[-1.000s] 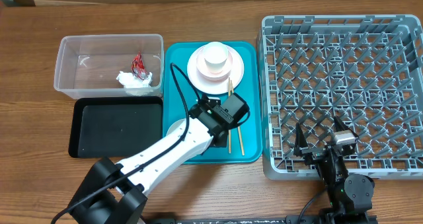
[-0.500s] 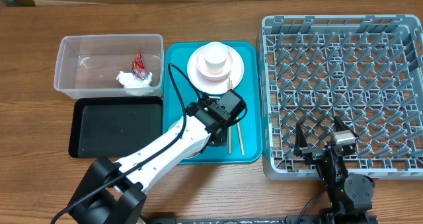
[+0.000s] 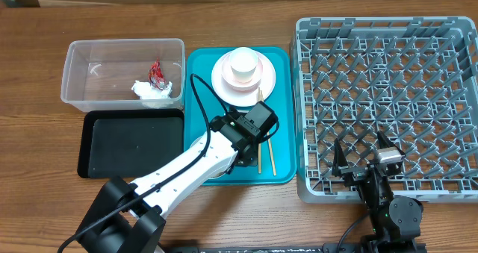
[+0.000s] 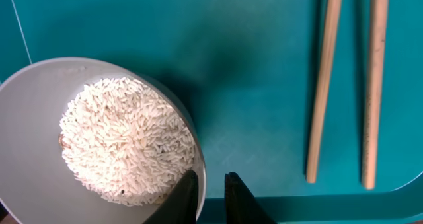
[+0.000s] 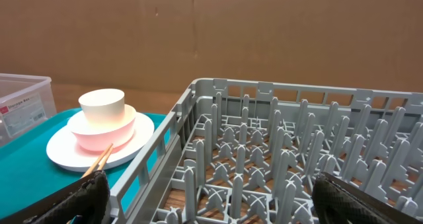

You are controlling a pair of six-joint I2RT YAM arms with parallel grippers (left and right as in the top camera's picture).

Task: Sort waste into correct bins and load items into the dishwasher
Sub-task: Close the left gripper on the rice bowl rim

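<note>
On a brown wooden table [image 3: 239,208], a teal tray [image 3: 280,59] sits between the clear tub [image 3: 75,74] and the grey dish rack [image 3: 463,96]. The left gripper [image 4: 210,196] is at the rim of a white bowl of rice [image 4: 125,141] on the tray, beside the chopsticks [image 4: 324,85]. The right gripper [image 3: 364,162] hangs spread wide over the rack's near edge, holding nothing.

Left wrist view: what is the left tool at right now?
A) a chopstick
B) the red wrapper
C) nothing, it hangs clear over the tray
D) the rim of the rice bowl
D. The left tool has one finger inside and one outside the rim of the white bowl of rice, while the chopsticks lie apart on the teal tray.
</note>
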